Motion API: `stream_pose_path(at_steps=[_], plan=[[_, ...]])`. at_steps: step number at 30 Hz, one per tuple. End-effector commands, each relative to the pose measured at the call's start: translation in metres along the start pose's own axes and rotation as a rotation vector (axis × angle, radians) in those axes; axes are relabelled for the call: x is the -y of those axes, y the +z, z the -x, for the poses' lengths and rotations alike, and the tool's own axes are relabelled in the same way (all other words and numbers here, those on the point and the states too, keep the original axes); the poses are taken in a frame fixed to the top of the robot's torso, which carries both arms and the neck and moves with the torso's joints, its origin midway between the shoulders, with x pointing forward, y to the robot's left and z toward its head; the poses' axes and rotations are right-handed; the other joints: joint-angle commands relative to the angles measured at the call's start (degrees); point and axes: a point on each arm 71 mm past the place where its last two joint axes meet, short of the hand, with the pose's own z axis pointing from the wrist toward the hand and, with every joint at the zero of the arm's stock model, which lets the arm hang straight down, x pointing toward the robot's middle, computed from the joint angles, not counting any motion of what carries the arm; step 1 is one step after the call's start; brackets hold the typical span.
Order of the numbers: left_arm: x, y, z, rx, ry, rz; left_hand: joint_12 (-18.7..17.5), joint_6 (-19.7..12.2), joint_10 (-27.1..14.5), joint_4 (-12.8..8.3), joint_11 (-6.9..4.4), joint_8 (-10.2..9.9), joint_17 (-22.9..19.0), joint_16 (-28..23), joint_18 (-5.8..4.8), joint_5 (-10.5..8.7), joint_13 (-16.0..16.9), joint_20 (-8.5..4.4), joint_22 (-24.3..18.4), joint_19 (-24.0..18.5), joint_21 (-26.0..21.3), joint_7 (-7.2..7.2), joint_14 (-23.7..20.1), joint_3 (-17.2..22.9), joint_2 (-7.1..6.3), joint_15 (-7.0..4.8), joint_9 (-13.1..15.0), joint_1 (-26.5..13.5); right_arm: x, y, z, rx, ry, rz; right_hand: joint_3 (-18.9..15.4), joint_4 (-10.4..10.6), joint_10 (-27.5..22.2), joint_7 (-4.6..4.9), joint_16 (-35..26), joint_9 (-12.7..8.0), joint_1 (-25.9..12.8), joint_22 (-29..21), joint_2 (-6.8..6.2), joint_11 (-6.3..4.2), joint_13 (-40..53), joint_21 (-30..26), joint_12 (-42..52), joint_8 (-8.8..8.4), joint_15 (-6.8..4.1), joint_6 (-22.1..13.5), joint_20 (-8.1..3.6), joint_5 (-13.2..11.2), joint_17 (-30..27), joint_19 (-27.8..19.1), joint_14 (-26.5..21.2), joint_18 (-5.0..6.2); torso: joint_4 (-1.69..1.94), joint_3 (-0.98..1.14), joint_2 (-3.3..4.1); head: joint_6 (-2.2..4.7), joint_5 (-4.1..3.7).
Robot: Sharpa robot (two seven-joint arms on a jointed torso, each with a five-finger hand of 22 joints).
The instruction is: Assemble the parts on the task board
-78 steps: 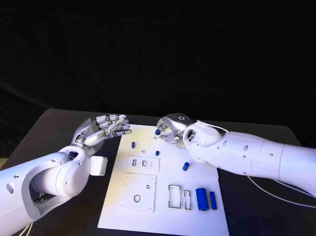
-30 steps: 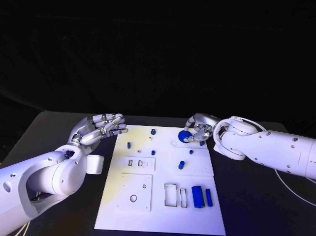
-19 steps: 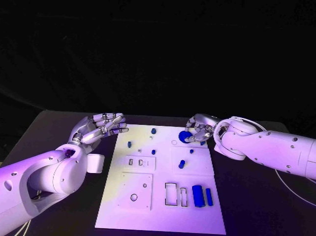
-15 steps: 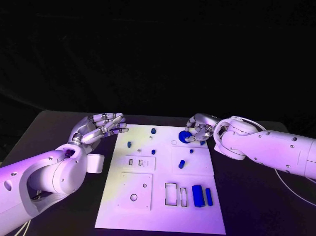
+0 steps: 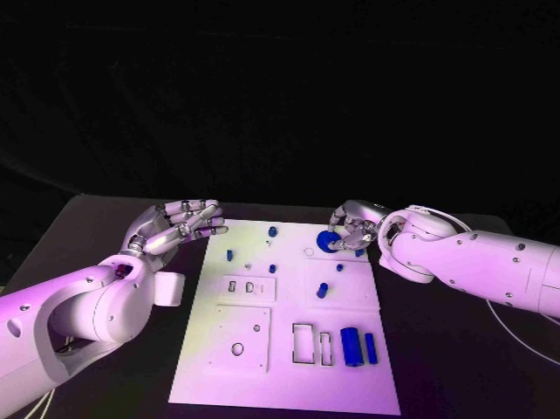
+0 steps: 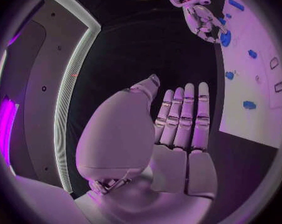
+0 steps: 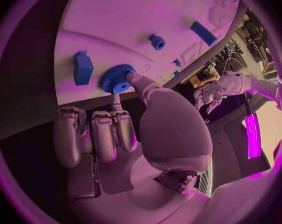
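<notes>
Since 2.6 seconds ago, right silver hand (image 5: 347, 231) has swung rightward over one white rectangular task board (image 5: 286, 323), now pinching one blue toothed gear (image 5: 328, 242) above its far right edge. Left silver hand (image 5: 180, 226) is hovering beside it, fingers loosely apart, holding nothing.
</notes>
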Motion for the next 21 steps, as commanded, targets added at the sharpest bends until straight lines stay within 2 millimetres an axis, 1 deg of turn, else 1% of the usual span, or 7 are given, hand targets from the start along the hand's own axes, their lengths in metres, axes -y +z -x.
stream_pose_path(at_steps=[1,4,9,13,16,19,21], plan=[[0.001,0.0,-0.002,-0.019,-0.011,-0.005,-0.2,0.0,0.1,0.1,0.13,-0.3,0.1,-0.4,0.77,-0.23,0.0,0.16,0.0,0.4,-0.3,0.49,0.1,0.3,-0.02,0.3,-0.1,-0.4,-0.004,-0.001,-0.006,0.0,-0.054,0.029,1.2,-0.3,2.6,-0.72,0.3,0.5,0.8,5.6,0.39,-0.74,10.4,0.4,0.4,1.04,-0.43,1.9,-0.22,-0.9,9.5,0.5,4.9,-0.67,-0.03,-0.01,0.01,-0.02,0.03],[0.001,0.0,-0.002,-0.02,-0.011,-0.005,-0.2,0.0,0.1,0.1,0.13,-0.3,0.1,-0.4,0.77,-0.23,0.0,0.16,0.0,0.4,-0.3,0.49,0.1,0.3,-0.02,0.3,-0.1,-0.4,-0.007,-0.002,-0.005,0.029,-0.077,0.051,2.4,-0.7,2.8,-1.37,0.4,0.8,1.1,5.9,0.72,-1.31,10.6,0.6,0.6,1.75,-0.9,3.6,-0.62,-1.6,9.6,0.7,4.9,-0.74,0.01,0.0,0.0,-0.03,-0.03],[0.001,0.0,-0.002,-0.019,-0.011,-0.004,-0.2,0.0,0.1,0.1,0.13,-0.3,0.1,-0.4,0.77,-0.23,0.0,0.16,0.0,0.4,-0.3,0.49,0.1,0.3,-0.02,0.3,-0.1,-0.4,-0.011,-0.004,-0.003,0.08,-0.096,0.084,3.9,-0.9,3.1,-2.07,0.4,1.1,1.0,6.5,1.08,-1.96,11.0,0.9,0.9,2.2,-1.49,5.1,-1.2,-1.6,9.9,1.0,4.9,-0.87,0.09,-0.12,-0.08,0.04,-0.01],[0.001,0.0,-0.002,-0.019,-0.011,-0.004,-0.2,0.0,0.1,0.1,0.13,-0.3,0.1,-0.4,0.77,-0.23,0.0,0.16,0.0,0.4,-0.3,0.49,0.1,0.3,-0.02,0.3,-0.1,-0.4,-0.017,-0.005,-0.001,0.131,-0.103,0.119,4.2,-0.8,3.2,-2.12,0.5,1.0,0.6,6.7,1.0,-2.04,11.0,1.0,0.9,2.12,-1.59,5.3,-1.33,-1.5,10.0,1.2,5.0,-0.92,0.1,-0.09,-0.05,0.27,-0.01],[0.001,0.001,-0.002,-0.019,-0.011,-0.004,-0.2,0.0,0.1,0.1,0.13,-0.3,0.1,-0.4,0.77,-0.23,0.0,0.16,0.0,0.4,-0.3,0.49,0.1,0.3,-0.02,0.3,-0.1,-0.4,-0.026,-0.007,0.001,0.181,-0.114,0.16,4.3,-0.2,3.2,-2.14,0.5,1.0,-0.8,7.2,0.31,-2.08,11.0,1.4,0.8,1.69,-1.68,5.1,-1.5,-0.5,10.1,1.5,5.0,-1.05,0.12,-0.09,-0.05,0.34,0.02],[0.001,0.001,-0.002,-0.019,-0.01,-0.003,-0.2,0.0,0.1,0.1,0.13,-0.3,0.1,-0.4,0.77,-0.23,0.0,0.16,0.0,0.4,-0.3,0.49,0.1,0.3,-0.02,0.3,-0.1,-0.4,-0.036,-0.01,0.001,0.209,-0.122,0.197,4.4,-0.1,3.2,-2.15,0.5,1.0,-1.0,7.3,0.18,-2.09,11.0,1.4,0.8,1.64,-1.7,5.1,-1.52,-0.4,10.2,1.5,5.0,-1.06,0.16,-0.11,-0.08,0.53,0.06],[0.001,0.001,-0.002,-0.019,-0.011,-0.003,-0.2,0.0,0.1,0.1,0.13,-0.3,0.1,-0.4,0.77,-0.23,0.0,0.16,0.0,0.4,-0.3,0.49,0.1,0.3,-0.02,0.3,-0.1,-0.4,-0.046,-0.012,0.0,0.223,-0.124,0.229,4.4,0.2,3.2,-2.13,0.5,0.9,-1.6,7.4,-0.22,-2.09,11.0,1.5,0.8,1.4,-1.71,5.1,-1.56,-0.1,10.3,1.6,5.0,-1.09,0.13,-0.13,-0.09,0.67,0.08]])
